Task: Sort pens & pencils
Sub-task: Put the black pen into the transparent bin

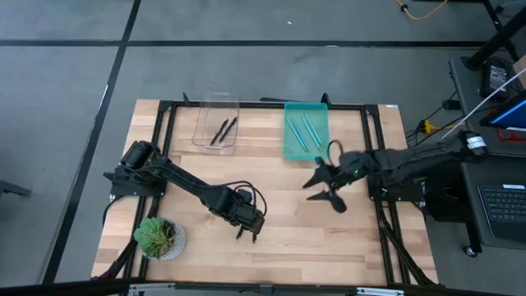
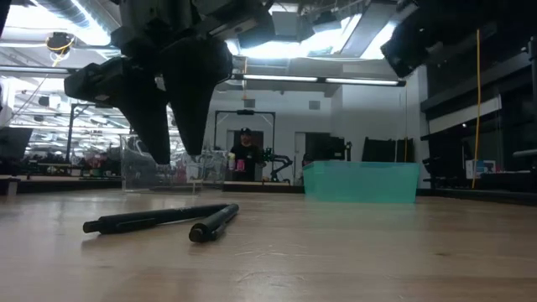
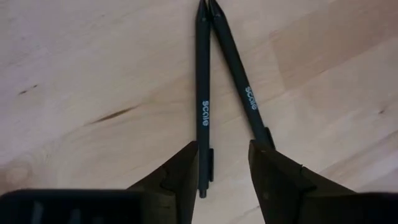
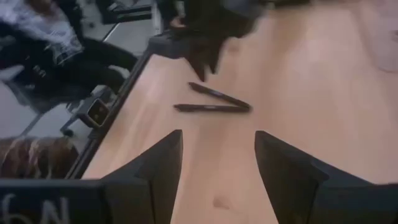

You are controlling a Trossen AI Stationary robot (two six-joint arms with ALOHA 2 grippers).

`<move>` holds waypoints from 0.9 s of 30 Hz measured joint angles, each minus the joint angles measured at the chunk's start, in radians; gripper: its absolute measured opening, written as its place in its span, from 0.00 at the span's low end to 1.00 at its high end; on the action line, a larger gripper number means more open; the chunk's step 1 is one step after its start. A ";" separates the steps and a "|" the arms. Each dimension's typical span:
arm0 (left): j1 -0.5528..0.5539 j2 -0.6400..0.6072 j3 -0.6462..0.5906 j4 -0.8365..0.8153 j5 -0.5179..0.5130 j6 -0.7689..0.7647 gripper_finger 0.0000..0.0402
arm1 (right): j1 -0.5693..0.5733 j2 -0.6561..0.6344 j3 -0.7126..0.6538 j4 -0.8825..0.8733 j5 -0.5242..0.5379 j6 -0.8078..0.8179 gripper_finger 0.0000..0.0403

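Two black pens (image 3: 203,93) (image 3: 239,81) lie flat on the wooden table in a narrow V, their far tips touching. My left gripper (image 3: 224,149) hangs open just above their near ends, pointing steeply down. One pen's end shows between its fingers, and the low view shows the fingers (image 2: 159,134) clear of both pens (image 2: 155,220). My right gripper (image 1: 323,193) is open in the air at the table's right, and its wrist view looks toward the same pens (image 4: 211,102). Two more black pens (image 1: 222,131) lie in a clear bin. Light blue ones (image 1: 304,130) lie in a teal tray.
The clear bin (image 1: 216,108) and the teal tray (image 1: 306,152) stand side by side at the table's far edge. A small potted plant (image 1: 160,238) sits at the near left corner. Bare wood lies between the arms. A person (image 2: 244,155) stands in the room behind.
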 joint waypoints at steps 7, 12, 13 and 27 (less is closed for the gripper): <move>0.001 0.000 0.000 -0.001 -0.008 0.000 0.33 | 0.113 0.241 0.052 0.241 0.062 -0.026 0.50; 0.001 0.000 0.000 0.000 -0.008 0.000 0.33 | 0.123 0.350 0.123 0.294 0.065 -0.031 0.48; 0.001 0.000 0.000 0.000 -0.008 0.000 0.33 | 0.123 0.368 0.135 0.292 0.071 -0.024 0.46; 0.001 0.000 0.000 0.005 -0.007 0.001 0.33 | 0.159 0.520 0.242 0.293 0.070 -0.049 0.03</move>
